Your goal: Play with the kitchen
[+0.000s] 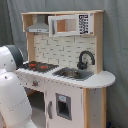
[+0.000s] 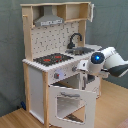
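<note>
Your kitchen (image 2: pixel 55 75) stands on the wood floor (image 2: pixel 15 119), oven door (image 2: pixel 67 102) hanging open in front. Arm (image 2: pixel 107 61) sits at the kitchen's front, beside the hob (image 2: pixel 51 59). Gripper hidden, so can't tell if it's apart or together.

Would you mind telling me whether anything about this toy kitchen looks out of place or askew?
Only the oven and microwave doors stand out: in the second exterior view the oven door hangs open below the hob, and the microwave door is open too. Nothing looks spilled or damaged.
</note>
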`<state>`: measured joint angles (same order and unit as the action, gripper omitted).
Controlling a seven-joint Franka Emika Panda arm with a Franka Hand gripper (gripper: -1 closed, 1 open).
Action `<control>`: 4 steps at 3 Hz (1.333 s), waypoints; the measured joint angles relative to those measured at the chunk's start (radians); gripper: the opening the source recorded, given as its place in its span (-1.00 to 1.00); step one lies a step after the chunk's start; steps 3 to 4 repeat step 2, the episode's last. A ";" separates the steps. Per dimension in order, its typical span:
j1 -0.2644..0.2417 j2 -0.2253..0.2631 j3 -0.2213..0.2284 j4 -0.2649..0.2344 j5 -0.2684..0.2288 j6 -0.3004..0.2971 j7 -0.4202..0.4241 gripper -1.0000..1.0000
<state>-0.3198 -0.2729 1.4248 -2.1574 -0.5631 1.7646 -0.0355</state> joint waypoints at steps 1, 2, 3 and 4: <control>0.005 -0.046 0.014 0.006 -0.059 -0.081 -0.002 1.00; 0.004 -0.086 0.038 0.007 -0.121 -0.144 -0.006 1.00; 0.004 -0.086 0.038 0.007 -0.121 -0.144 -0.006 1.00; 0.004 -0.086 0.038 0.007 -0.121 -0.144 -0.006 1.00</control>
